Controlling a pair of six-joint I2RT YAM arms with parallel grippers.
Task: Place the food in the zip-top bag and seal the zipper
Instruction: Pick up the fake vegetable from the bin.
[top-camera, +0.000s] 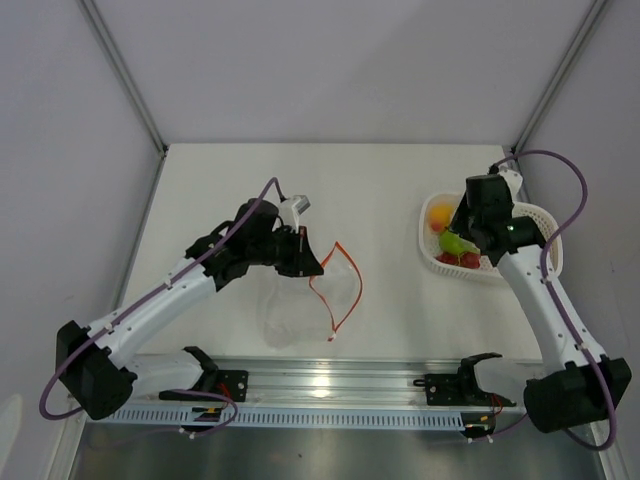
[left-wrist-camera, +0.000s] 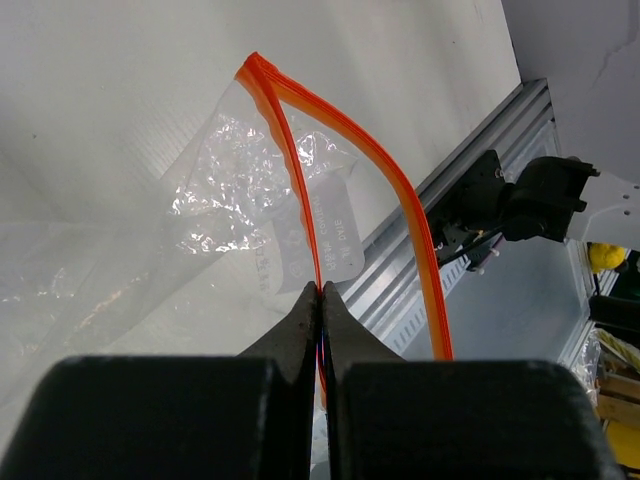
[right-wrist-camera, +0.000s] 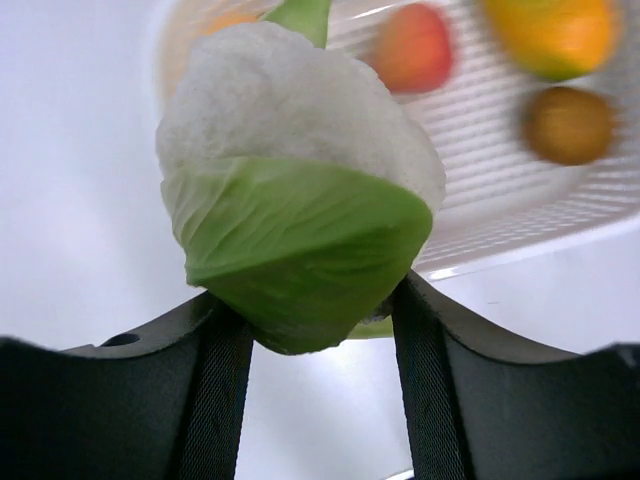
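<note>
The left claw (left-wrist-camera: 320, 292) was clenched on one lip of the zipper (left-wrist-camera: 400, 190), holding the mouth of the zip-top bag (top-camera: 300, 300) agape on the counter (top-camera: 220, 190). The right claw (right-wrist-camera: 310, 310) gripped a green-and-white toy vegetable (right-wrist-camera: 300, 190) just over the white basket (top-camera: 470, 273), where other toy fruits (top-camera: 440, 213) lay.

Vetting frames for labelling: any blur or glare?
Right wrist: green-and-white toy vegetable sharp, white perforated plastic basket behind it blurred. Left wrist: glare patches on the clear crinkly plastic bag. Top external: bright reflection on the aluminium rail, otherwise even light.
</note>
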